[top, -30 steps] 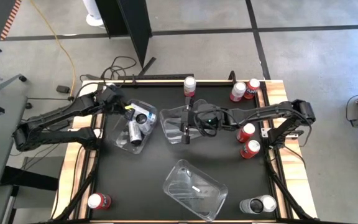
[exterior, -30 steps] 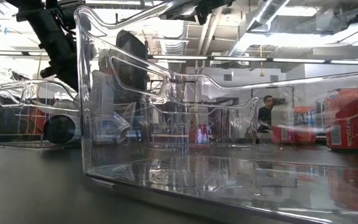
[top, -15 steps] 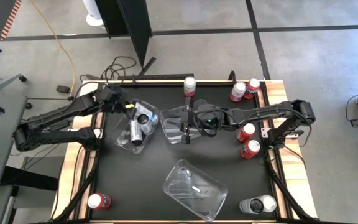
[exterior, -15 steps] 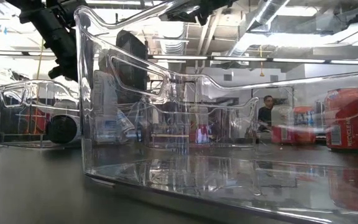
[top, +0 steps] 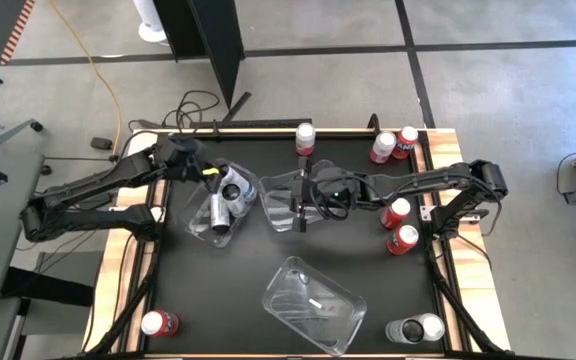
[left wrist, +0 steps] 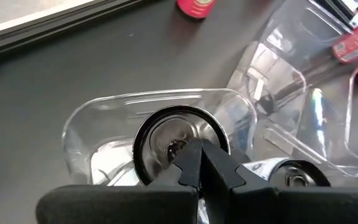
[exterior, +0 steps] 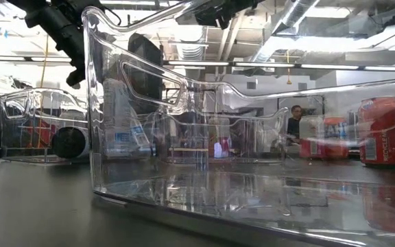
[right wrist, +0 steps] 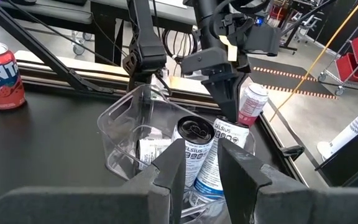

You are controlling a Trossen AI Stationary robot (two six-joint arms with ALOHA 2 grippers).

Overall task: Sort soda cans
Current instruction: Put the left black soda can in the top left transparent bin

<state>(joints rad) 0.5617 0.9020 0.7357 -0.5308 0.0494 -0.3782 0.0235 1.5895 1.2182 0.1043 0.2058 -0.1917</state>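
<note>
The left gripper (top: 211, 172) hangs over the far edge of the left bin (top: 196, 225), its fingers (left wrist: 199, 163) pressed fully together with nothing between them; in the left wrist view their tip sits just above the dark top of a white can (left wrist: 179, 138) standing in that bin, and whether they touch it cannot be told. Two white cans (top: 226, 195) with dark lettering lie in this bin, leaning against each other (the right wrist view shows them as black-and-white cans (right wrist: 194, 152) side by side). The right gripper (top: 299, 207) reaches over the middle bin (top: 276, 200), its fingers (right wrist: 169, 168) a narrow gap apart and holding nothing that can be seen. A third clear bin (top: 313, 305) sits near the front, tilted. Red cans stand around the table: a pair at the far right corner (top: 393, 144), two along the right edge (top: 398, 226), one at the near left corner (top: 158, 322), and a pale pink one (top: 305, 137) at the far edge. A pale pair (top: 415, 329) stands at the near right corner.
</note>
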